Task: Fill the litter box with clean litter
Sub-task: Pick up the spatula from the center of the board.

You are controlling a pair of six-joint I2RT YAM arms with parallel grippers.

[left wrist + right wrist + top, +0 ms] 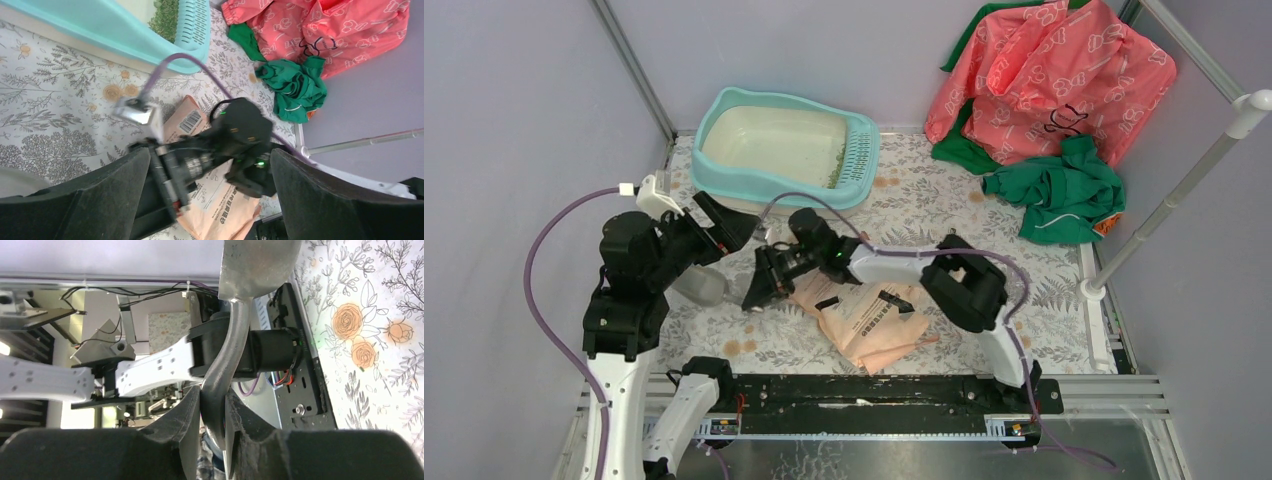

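Right gripper [212, 402] pinches the curved grey scoop [235, 340] (smooth, glossy handle).

Litter box [754, 188]: smooth, glossy teal plastic. Scoop [239, 325]: grey, satin sheen. Paper bag [869, 325]: matt, creased. Pink garment [1064, 70], upper right: crumpled cloth.

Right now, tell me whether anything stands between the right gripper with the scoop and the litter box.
Nothing lies on the mat between the right gripper, shut on the grey scoop, and the litter box. The open left gripper hovers close beside that path, and a purple cable loops across it.
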